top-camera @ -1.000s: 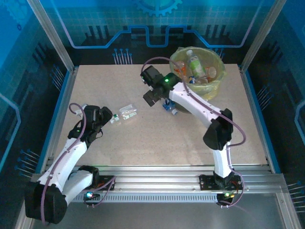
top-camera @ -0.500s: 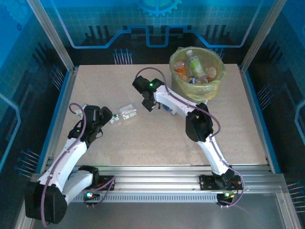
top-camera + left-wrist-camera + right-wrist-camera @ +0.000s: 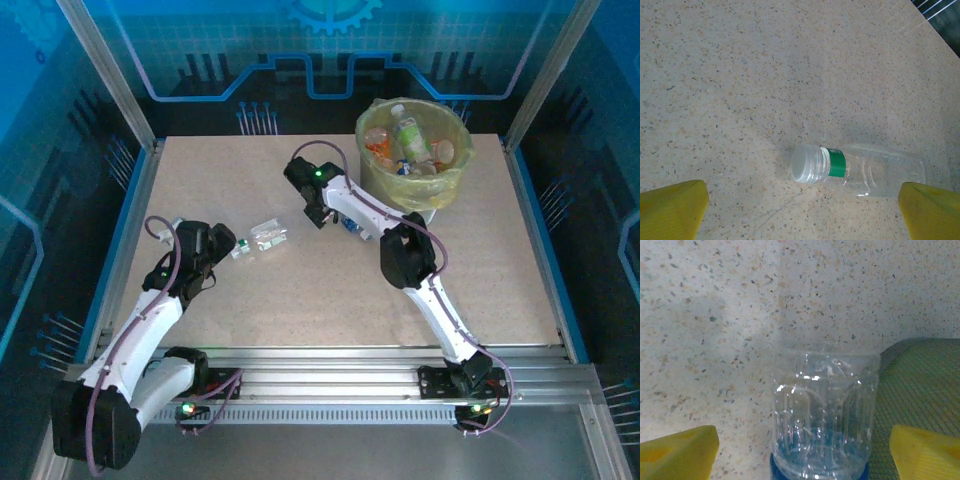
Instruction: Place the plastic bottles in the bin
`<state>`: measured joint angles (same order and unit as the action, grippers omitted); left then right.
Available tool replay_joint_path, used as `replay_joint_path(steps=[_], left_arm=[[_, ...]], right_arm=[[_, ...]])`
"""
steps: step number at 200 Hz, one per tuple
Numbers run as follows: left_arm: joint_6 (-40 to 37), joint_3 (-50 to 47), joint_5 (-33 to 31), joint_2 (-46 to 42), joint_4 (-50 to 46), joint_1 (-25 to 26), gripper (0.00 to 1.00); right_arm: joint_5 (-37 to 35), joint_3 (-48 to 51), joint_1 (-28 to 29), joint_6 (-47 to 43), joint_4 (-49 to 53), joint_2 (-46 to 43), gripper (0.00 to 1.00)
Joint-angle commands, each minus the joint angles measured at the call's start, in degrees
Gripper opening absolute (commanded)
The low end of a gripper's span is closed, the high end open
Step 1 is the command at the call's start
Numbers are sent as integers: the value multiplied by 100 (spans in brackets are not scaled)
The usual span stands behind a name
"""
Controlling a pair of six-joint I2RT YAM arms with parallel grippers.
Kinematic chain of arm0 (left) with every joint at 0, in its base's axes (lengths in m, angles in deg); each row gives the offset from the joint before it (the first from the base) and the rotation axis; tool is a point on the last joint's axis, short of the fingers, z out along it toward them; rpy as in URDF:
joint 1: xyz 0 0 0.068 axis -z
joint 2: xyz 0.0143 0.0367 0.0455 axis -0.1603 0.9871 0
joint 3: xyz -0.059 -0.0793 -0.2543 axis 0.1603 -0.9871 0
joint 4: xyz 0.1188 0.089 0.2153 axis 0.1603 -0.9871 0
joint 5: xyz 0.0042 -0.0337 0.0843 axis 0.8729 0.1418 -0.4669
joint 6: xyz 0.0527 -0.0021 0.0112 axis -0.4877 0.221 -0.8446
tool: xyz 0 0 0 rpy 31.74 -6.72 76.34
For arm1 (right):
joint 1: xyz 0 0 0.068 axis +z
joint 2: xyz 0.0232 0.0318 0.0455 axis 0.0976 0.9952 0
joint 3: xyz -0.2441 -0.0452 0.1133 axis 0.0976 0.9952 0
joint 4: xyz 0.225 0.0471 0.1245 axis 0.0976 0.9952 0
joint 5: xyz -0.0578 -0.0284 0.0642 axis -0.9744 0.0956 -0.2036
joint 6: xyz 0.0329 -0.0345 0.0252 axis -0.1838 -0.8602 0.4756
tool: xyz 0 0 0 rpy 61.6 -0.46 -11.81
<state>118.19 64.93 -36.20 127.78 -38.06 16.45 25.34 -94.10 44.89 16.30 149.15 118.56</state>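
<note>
Bin: the bin (image 3: pixel 372 170) stands at 1 o'clock on the desk (image 3: pixel 300 300), its yellow-green liner folded over the rim.
Done: several plastic bottles (image 3: pixel 408 138) already lie inside it, showing orange and green labels; the exact count cannot be made out.
Left to do: two bottles lie on the desk, so by my judgement the job is most of the way through.
First leftover: the green-banded bottle (image 3: pixel 262 238) (image 3: pixel 860 167) lies on its side at 9 o'clock of the desk's middle, its white cap pointing toward the left arm.
Second leftover: the blue-labelled bottle (image 3: pixel 350 225) (image 3: pixel 822 410) sits at 7 o'clock of the bin, close to its foot.
Left pincer: the left pincer (image 3: pixel 222 247) (image 3: pixel 802 207) is spread wide and empty, just at 9 o'clock of the green-banded bottle without touching it.
Right pincer: the right pincer (image 3: pixel 318 212) (image 3: pixel 805 450) is spread, with one yellow tip on each side of the blue-labelled bottle and a gap on both sides, so it has no grip yet.
Step in hand: probably the right arm's pick-up of that bottle, then the short carry to the bin.
</note>
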Motion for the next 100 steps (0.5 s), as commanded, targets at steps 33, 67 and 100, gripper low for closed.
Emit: replay_joint_path(steps=[33,67,100], left_arm=[[-80,79,93,34,-62,-19,99],[-83,94,100,55,-62,-20,99],[-84,114,91,48,-65,-19,99]], right_arm=[[236,-257,-163,11,224,352,88],[666,-174,-166,6,193,363,85],[993,-60,-158,6,156,341,82]])
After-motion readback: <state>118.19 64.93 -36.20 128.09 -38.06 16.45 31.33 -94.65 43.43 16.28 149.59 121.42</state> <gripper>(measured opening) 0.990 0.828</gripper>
